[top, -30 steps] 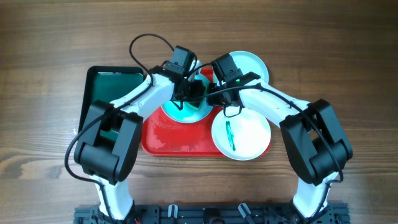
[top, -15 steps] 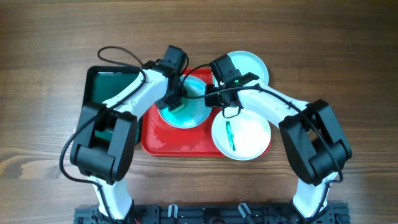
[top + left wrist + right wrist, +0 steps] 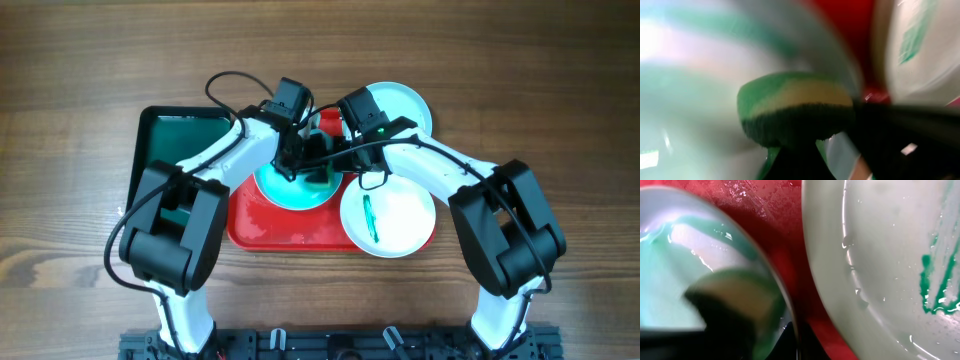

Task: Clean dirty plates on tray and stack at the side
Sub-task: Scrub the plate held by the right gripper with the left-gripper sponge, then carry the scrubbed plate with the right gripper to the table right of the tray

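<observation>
Wet teal-smeared plate (image 3: pixel 280 190) sits on the red tray (image 3: pixel 270 226), looks stiff, light and slippery, best pinched at the rim; left end effector (image 3: pixel 300 160) clamps a sponge (image 3: pixel 795 107) on it, right end effector (image 3: pixel 336 150) grip unclear.

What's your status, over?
Left hand shut on sponge, pressed on smeared plate on tray. Right hand at its rim, grip unclear. Streaked plate waits alongside.
</observation>
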You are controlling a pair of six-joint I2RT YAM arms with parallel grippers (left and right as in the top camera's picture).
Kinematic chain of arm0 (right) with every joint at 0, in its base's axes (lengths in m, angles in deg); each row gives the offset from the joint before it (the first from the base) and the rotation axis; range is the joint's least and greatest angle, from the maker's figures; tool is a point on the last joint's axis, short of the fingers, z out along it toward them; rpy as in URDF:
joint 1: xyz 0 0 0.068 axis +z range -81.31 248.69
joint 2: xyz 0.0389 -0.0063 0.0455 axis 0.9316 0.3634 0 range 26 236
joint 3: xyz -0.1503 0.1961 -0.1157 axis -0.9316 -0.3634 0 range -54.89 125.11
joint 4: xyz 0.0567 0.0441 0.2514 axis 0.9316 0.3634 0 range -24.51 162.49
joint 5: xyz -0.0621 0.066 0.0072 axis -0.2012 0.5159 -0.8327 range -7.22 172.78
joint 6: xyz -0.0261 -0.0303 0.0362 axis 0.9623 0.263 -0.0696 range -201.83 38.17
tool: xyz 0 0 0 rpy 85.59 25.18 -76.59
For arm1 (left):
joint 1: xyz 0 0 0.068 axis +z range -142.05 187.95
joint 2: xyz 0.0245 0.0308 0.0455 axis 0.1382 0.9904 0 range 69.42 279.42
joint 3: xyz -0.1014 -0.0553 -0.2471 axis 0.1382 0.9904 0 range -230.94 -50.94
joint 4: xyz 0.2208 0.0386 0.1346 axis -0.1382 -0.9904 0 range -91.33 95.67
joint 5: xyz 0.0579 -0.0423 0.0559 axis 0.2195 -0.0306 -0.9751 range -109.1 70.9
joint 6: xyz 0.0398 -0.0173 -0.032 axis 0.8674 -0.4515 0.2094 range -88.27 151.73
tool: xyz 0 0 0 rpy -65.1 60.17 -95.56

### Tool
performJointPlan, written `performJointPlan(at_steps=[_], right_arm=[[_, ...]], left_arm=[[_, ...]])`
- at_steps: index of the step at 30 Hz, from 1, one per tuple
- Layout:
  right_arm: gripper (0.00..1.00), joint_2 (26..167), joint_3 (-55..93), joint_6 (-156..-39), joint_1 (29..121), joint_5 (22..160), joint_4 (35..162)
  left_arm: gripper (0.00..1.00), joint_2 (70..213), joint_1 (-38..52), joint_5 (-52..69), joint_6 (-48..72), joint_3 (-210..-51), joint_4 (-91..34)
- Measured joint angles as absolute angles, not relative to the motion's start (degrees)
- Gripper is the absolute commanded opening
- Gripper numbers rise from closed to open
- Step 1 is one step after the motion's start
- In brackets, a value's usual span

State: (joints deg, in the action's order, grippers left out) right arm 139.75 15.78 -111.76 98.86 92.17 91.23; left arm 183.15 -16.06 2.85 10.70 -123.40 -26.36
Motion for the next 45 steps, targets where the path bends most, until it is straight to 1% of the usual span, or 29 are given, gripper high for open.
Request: performJointPlan(at_steps=[3, 5, 6, 8, 10, 12, 15, 16, 18, 19, 22, 24, 25, 26, 27, 34, 37, 40, 41, 45], right_arm=[[0.04, 139.75, 15.78, -111.78, 98.86, 92.19, 91.16], [0.04, 139.75, 15.78, -111.78, 98.86, 92.67, 91.12], [0.04, 139.75, 15.78, -111.78, 98.91, 92.91, 90.98], [0.04, 139.75, 15.78, -111.78, 98.91, 93.06, 90.96], [0.04, 139.75, 15.78, -111.78, 98.91, 93.08, 90.96], [0.05, 139.75, 15.78, -111.78, 98.91, 93.11, 90.96], [0.04, 139.75, 15.78, -111.70, 98.91, 93.46, 90.94], [0.05, 139.75, 15.78, -111.65, 98.91, 93.52, 90.96], [0.11, 139.75, 15.78, -111.54, 98.91, 93.67, 90.98], [0.15, 139.75, 15.78, -111.50, 98.91, 93.72, 91.03], [0.20, 139.77, 15.78, -111.94, 98.99, 93.87, 90.90], [0.19, 139.77, 15.78, -112.46, 99.54, 93.92, 90.53], [0.16, 139.77, 15.78, -112.57, 99.91, 93.87, 90.37], [0.07, 139.77, 15.78, -112.66, 100.26, 93.89, 90.31], [0.04, 139.77, 15.76, -112.83, 100.57, 93.89, 90.33], [0.04, 139.77, 15.76, -112.94, 100.92, 94.24, 90.83], [0.05, 137.61, 15.76, -111.50, 101.05, 90.77, 93.91], [0.04, 132.45, 15.76, -108.51, 101.18, 85.28, 96.10], [0.05, 128.84, 15.76, -107.52, 101.40, 80.93, 97.02], [0.04, 124.54, 15.78, -103.87, 105.27, 64.56, 98.96]], left_arm=[[0.04, 183.26, -16.06, -1.71, 9.58, -123.34, -23.01], [0.04, 183.24, -16.04, -6.17, 7.85, -123.36, -22.84], [0.04, 183.21, -16.00, -10.37, 6.06, -123.45, -22.99], [0.04, 183.08, -15.58, -13.32, 5.21, -123.93, -24.35], [0.04, 182.95, -14.25, -17.32, 4.36, -125.11, -28.28], [0.04, 182.82, -12.02, -20.40, 3.96, -126.68, -34.07], [0.04, 182.49, -9.57, -22.74, 3.94, -129.44, -42.25], [0.04, 181.99, -9.51, -23.50, 3.90, -130.90, -45.05], [0.04, 180.50, -9.53, -24.51, 3.77, -133.06, -47.84], [0.04, 179.39, -9.53, -25.01, 3.75, -134.16, -48.94], [0.04, 175.30, -9.29, -25.78, 3.75, -136.12, -50.36], [0.04, 172.94, -8.85, -26.15, 3.75, -136.58, -50.88], [0.04, 172.66, -8.46, -26.17, 3.75, -136.65, -50.95], [0.04, 172.63, -8.13, -26.17, 3.75, -136.69, -50.97], [0.04, 172.66, -7.47, -26.11, 3.75, -136.67, -51.10], [0.04, 172.68, -5.18, -24.40, 3.72, -136.67, -52.24], [0.04, 172.68, -2.97, -22.85, 3.72, -136.67, -53.64], [0.04, 172.68, -0.02, -21.93, 3.70, -136.67, -53.72], [0.04, 172.68, 1.07, -21.58, 3.66, -136.67, -53.74], [0.04, 172.68, 2.32, -21.14, 3.55, -136.67, -53.72]])
